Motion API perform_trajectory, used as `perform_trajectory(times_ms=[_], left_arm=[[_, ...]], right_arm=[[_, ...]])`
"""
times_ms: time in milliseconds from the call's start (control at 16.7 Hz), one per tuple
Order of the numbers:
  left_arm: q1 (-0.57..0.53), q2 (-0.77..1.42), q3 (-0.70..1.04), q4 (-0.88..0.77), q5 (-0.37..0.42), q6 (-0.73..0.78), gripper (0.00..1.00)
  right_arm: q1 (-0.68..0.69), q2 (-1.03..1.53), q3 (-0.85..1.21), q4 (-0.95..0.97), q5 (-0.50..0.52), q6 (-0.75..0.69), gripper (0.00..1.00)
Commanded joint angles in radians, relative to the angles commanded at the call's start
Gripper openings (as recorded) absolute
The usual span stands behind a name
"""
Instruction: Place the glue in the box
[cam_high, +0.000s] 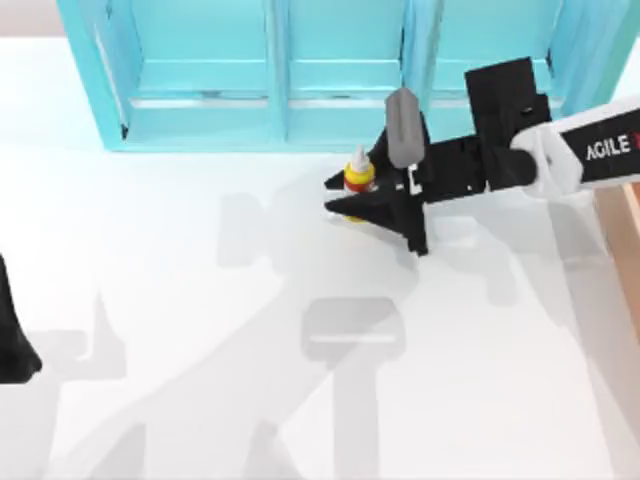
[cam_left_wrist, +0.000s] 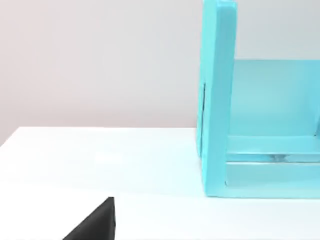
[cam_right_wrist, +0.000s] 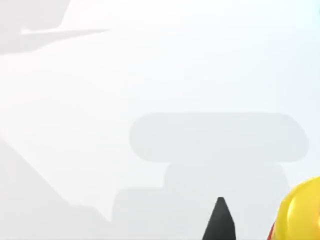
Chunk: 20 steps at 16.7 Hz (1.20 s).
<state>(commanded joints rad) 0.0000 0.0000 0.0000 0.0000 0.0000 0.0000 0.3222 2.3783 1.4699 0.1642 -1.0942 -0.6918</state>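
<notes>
The glue (cam_high: 359, 175) is pinched upright in the right end effector (cam_high: 352, 196) just in front of the turquoise shelf (cam_high: 250, 120), so the carry to the box (cam_high: 622, 215) at the desk's (cam_high: 200, 350) right edge is judged outstanding.

We are looking down on a white table (cam_high: 200, 400) crossed by soft grey shadows. A turquoise shelf unit (cam_high: 300, 75) is standing along the frame's top, showing three compartments. In the left wrist view, a plain pale wall (cam_left_wrist: 100, 60) is rising behind.
</notes>
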Motion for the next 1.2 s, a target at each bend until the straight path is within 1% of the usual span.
perform_trajectory(times_ms=[480,840,1020,1200], left_arm=[[0.000,0.000,0.000,0.000,0.000,0.000,1.00],[0.000,0.000,0.000,0.000,0.000,0.000,1.00],[0.000,0.000,0.000,0.000,0.000,0.000,1.00],[0.000,0.000,0.000,0.000,0.000,0.000,1.00]], right_arm=[[0.001,-0.139,0.038,-0.182,-0.004,-0.001,0.00],[-0.007,-0.143,0.033,-0.193,-0.006,-0.010,0.00],[-0.077,-0.180,-0.005,-0.260,-0.019,-0.091,0.00],[-0.212,-0.241,-0.063,-0.375,-0.038,-0.232,0.00]])
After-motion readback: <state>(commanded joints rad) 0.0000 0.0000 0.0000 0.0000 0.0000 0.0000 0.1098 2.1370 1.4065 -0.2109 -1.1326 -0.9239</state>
